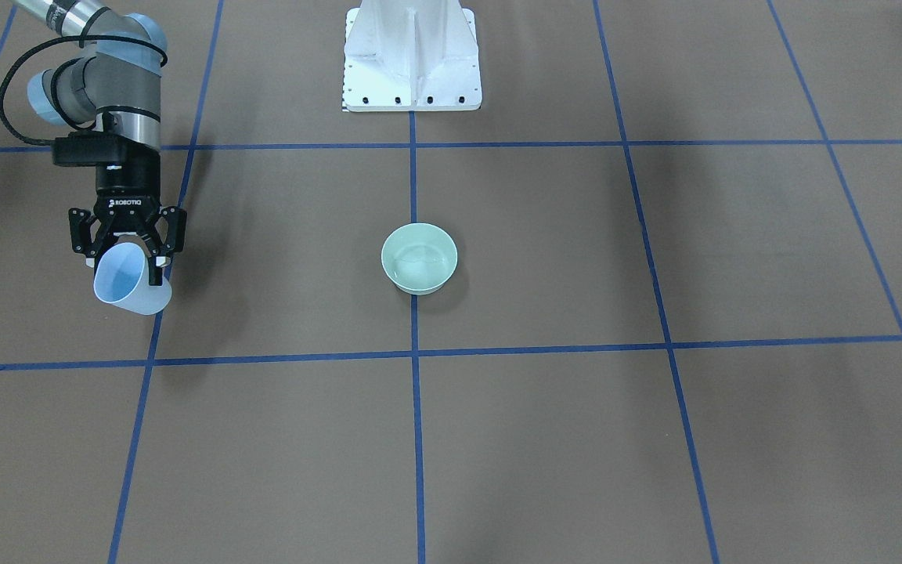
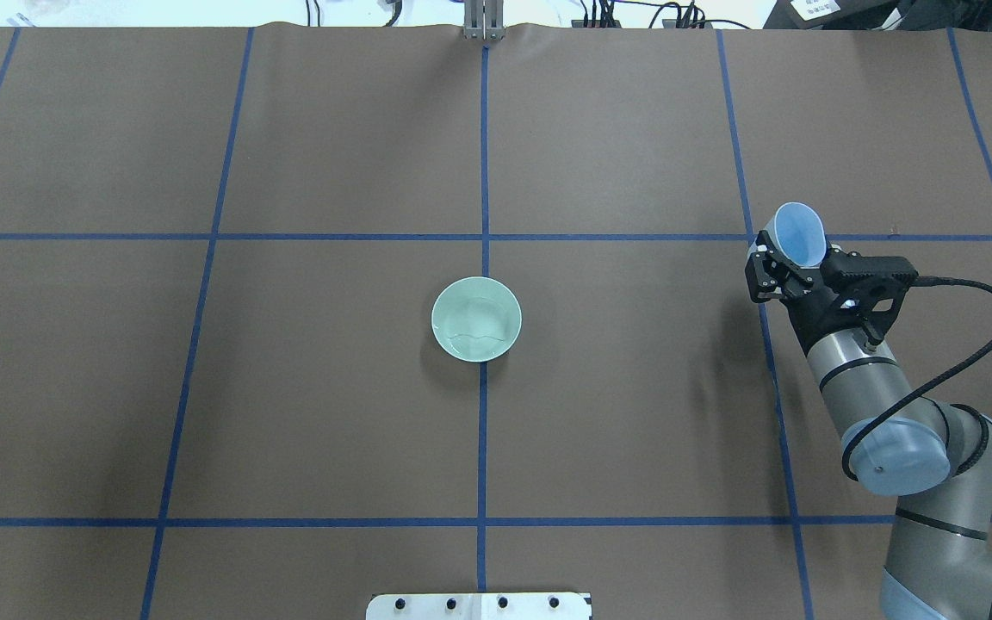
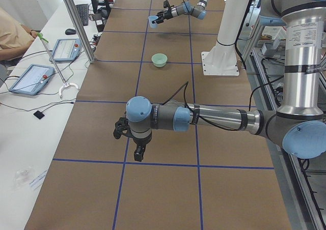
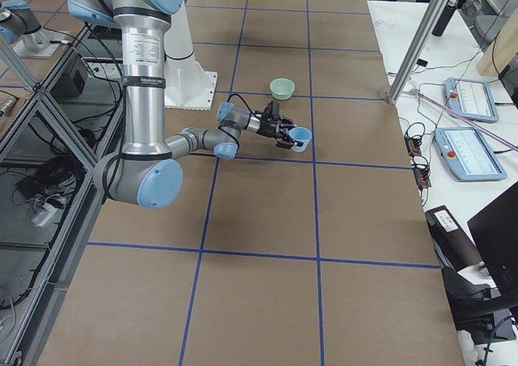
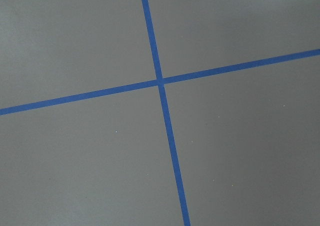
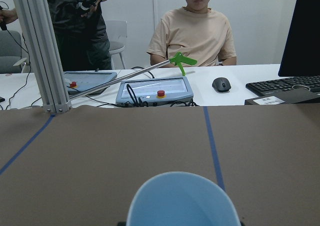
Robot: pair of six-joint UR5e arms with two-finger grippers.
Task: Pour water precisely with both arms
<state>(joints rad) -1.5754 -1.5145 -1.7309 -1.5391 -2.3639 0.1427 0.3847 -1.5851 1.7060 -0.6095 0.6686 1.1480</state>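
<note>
The right gripper [image 1: 128, 265] is clamped on a light-blue cup [image 1: 124, 283], out by the right side of the desk [image 2: 332, 413]. The cup is tipped over at a slant, its open mouth showing to the overhead camera. A pale green bowl [image 2: 437, 320] sits well apart from it, at the middle of the desk on a blue tape line. The water [image 2: 475, 332] lies in the bowl, a faint wavy glint. The left gripper [image 3: 130, 141] hangs high over the desk at its far left end; whether it is wide or narrow, I cannot tell.
</note>
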